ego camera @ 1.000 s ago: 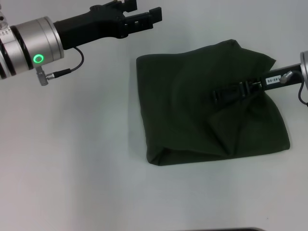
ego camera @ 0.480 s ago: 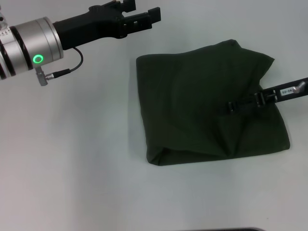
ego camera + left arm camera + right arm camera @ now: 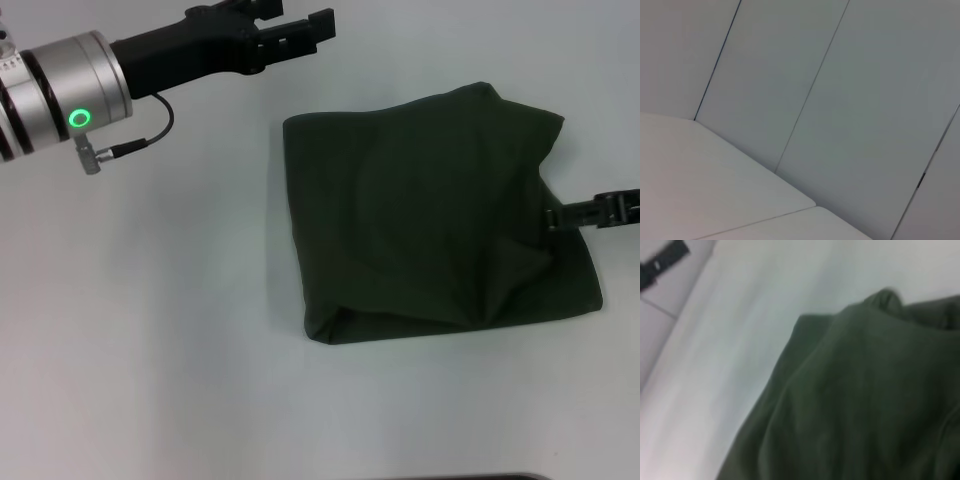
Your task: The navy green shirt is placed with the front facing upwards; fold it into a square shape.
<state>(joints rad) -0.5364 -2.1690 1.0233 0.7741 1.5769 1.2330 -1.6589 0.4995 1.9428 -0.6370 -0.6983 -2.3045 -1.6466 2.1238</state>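
Olive cloth, the navy green shirt (image 3: 435, 215), lies folded roughly square right of centre on the table (image 3: 150, 330). We see the right gripper (image 3: 560, 214) at its right edge, nearer, grip unclear; the left gripper (image 3: 300, 28) hovers apart, seemingly open.

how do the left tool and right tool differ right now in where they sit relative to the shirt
The left tool hangs over bare table, well clear of the navy green shirt; the right tool sits at the shirt's right edge. The left arm shows only its gripper and wrist; the right shows only its tip. Both are black.
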